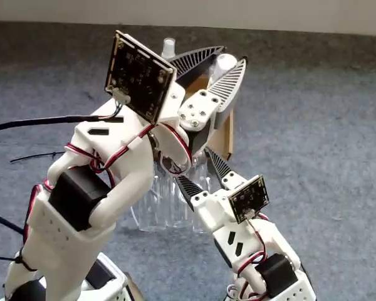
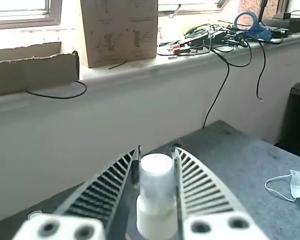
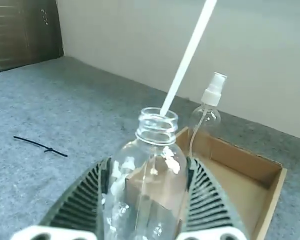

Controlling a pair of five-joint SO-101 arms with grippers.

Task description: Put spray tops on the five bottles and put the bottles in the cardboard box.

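the right jaws (image 3: 149,175) pinch a clear bottle (image 3: 150,145), round and see-through, with its neck open. the thin white tube (image 3: 187,55) pokes down into that neck. if the top comes down crooked, the tube could bend or pop back out. higher up, the left jaws (image 2: 156,150) pinch the white spray top (image 2: 154,195). farther back, a finished bottle (image 3: 208,110) stands at the far end of the cardboard box (image 3: 240,172).

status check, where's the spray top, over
Left gripper shut on spray top. Right gripper shut on bottle, tube entering its neck. Capped bottle at box.
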